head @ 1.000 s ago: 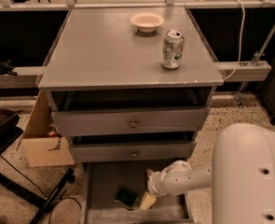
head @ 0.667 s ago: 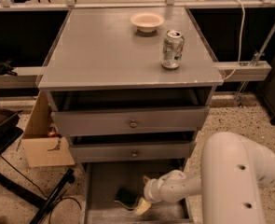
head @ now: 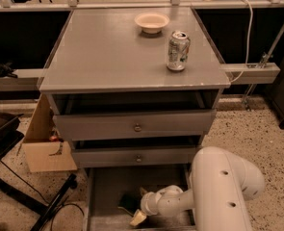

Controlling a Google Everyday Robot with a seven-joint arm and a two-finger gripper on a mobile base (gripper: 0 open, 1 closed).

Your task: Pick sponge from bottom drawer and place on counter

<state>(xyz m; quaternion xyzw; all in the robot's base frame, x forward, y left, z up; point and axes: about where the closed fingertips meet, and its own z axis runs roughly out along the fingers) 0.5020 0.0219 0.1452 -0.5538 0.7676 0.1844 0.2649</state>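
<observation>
Setting: a grey three-drawer cabinet seen from above and in front, on a speckled floor.
Counter (head: 108, 52): the flat grey top of the cabinet. A pale bowl (head: 151, 22) sits near its back edge and an upright drink can (head: 178, 51) stands just in front of and right of the bowl.
Upper drawers: the top drawer (head: 134, 126) and the middle drawer (head: 136, 157), each with a small knob, are both pulled out slightly.
Bottom drawer (head: 108, 186): pulled out far, a shallow grey tray at floor level.
Sponge (head: 127, 202): lies on the floor of the bottom drawer, near its middle, dark face up.
Gripper (head: 139, 205): low inside the bottom drawer, at the sponge's right side. Its pale fingers are spread apart, one tip behind the sponge and one in front of it.
Arm (head: 218, 191): a thick white limb reaching in from the lower right.
Beside the cabinet: a cardboard box (head: 45, 143) stands on the floor at the left.
</observation>
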